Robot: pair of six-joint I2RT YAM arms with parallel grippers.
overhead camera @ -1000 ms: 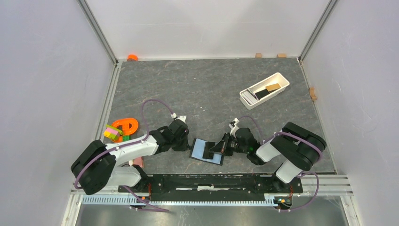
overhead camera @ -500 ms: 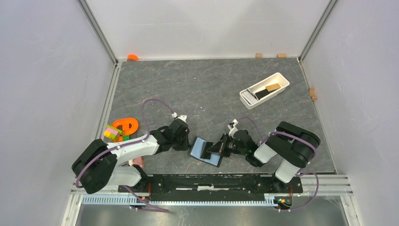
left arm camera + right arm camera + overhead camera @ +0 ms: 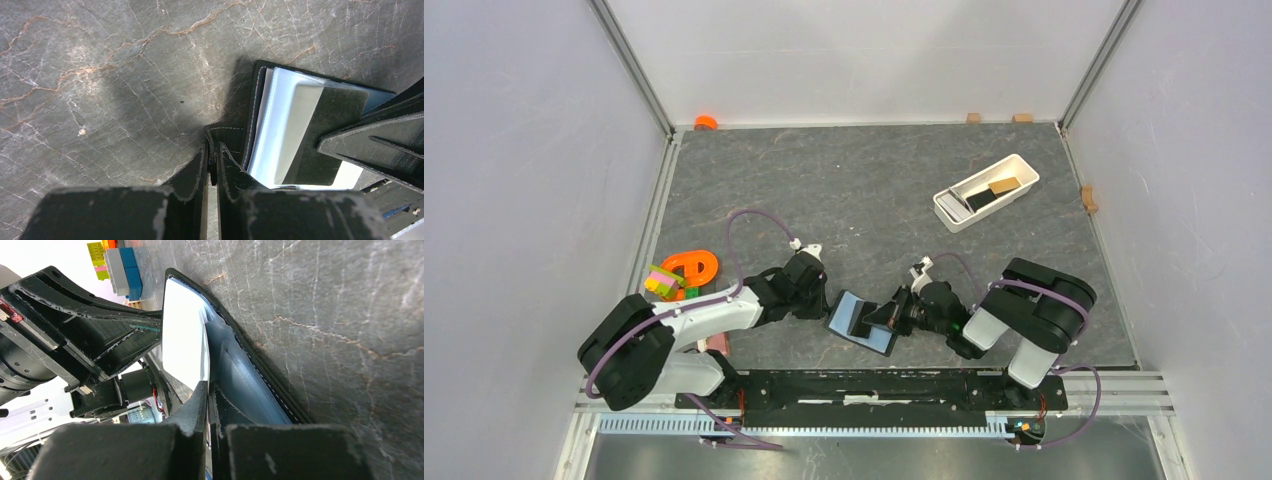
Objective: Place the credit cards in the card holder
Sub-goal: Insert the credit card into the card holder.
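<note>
The black card holder lies open on the table between both arms. My left gripper is shut on its snap tab at the left edge, seen close in the left wrist view. My right gripper reaches over the holder from the right and is shut at its light blue lining. In the left wrist view a black card lies inside the holder. A black card and a tan-orange card lie in the white tray.
The tray stands at the back right. An orange ring and coloured blocks sit left of my left arm, with a pink rectangle near its base. Small wooden blocks line the back edge and right edge.
My right arm has edged a little to the left, reaching further over the holder. The holder's near corner has shifted slightly. My left gripper has kept its hold.
</note>
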